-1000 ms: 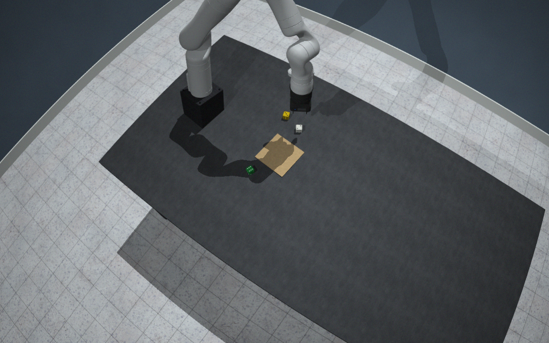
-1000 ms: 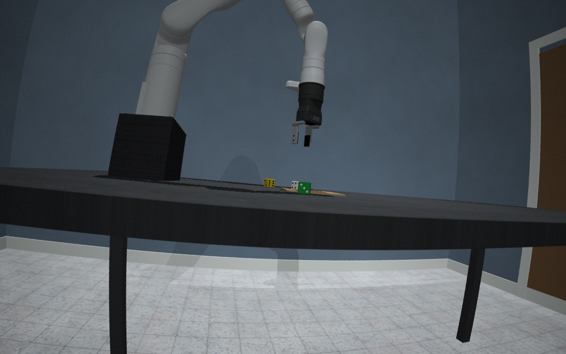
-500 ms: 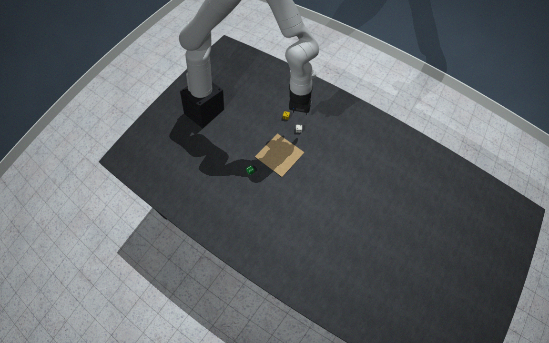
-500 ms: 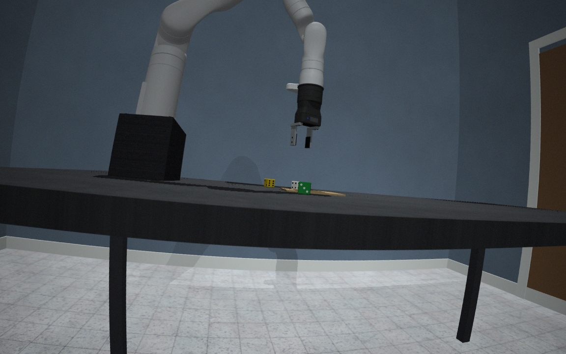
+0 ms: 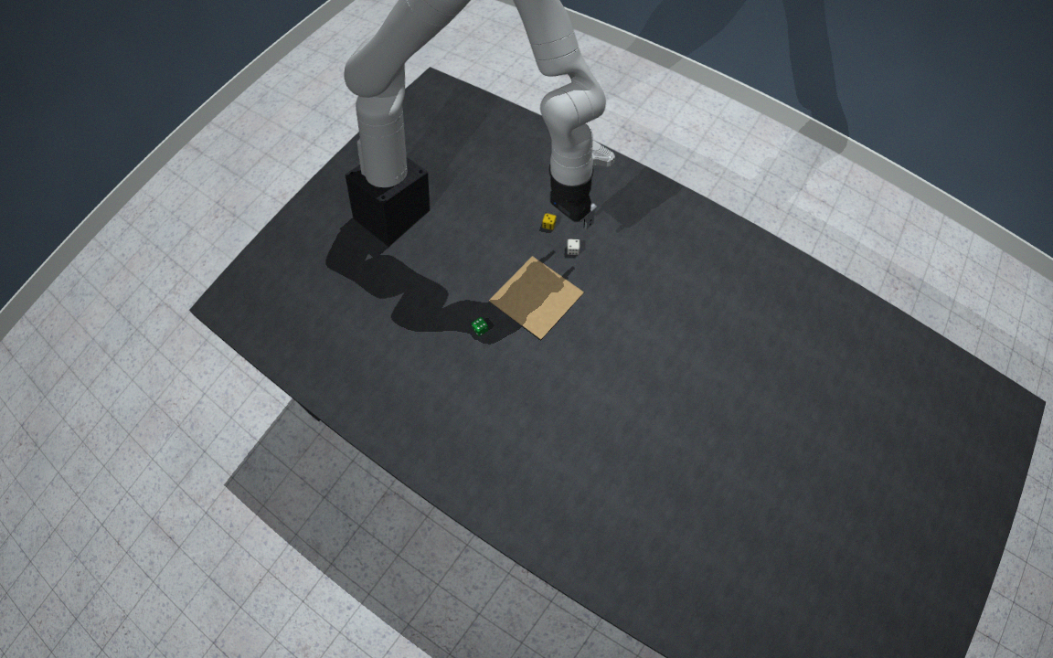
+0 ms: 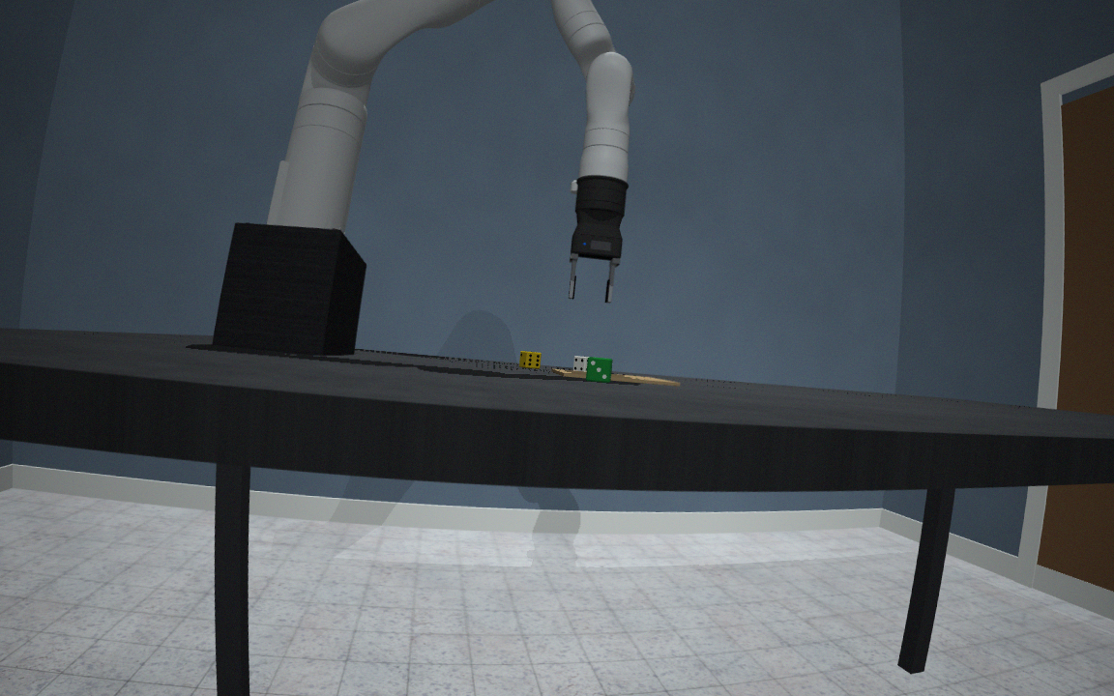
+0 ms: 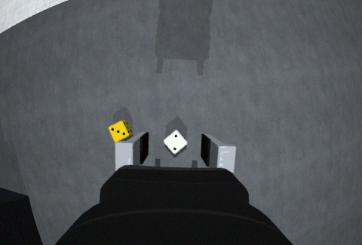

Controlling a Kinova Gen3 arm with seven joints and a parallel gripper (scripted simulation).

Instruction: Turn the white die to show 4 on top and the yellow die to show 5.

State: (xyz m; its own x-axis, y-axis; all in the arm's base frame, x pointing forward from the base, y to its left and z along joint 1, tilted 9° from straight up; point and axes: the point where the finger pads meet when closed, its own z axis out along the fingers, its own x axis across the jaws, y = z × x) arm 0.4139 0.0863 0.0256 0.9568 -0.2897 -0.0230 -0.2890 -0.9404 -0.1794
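Observation:
My gripper [image 5: 589,218] [image 6: 590,299] [image 7: 174,144] is open and empty, high above the table, pointing down. In the wrist view the white die [image 5: 573,246] [image 6: 580,363] [image 7: 175,142] shows between the fingers but far below, turned cornerwise to them, with 2 on top. The yellow die [image 5: 548,220] [image 6: 530,360] [image 7: 120,130] shows 3 on top, beside the left finger in the wrist view. Both lie on the table off the tan mat [image 5: 547,321] [image 6: 655,380], which lies flat. The green die [image 5: 479,325] [image 6: 599,369] lies beside the mat, several pips on top.
The black base block [image 5: 388,209] [image 6: 284,290] [image 7: 16,218] stands left of the dice in the top and exterior views. The arm's shadow falls across part of the mat and the green die. In the exterior view the green die partly covers the mat's near edge.

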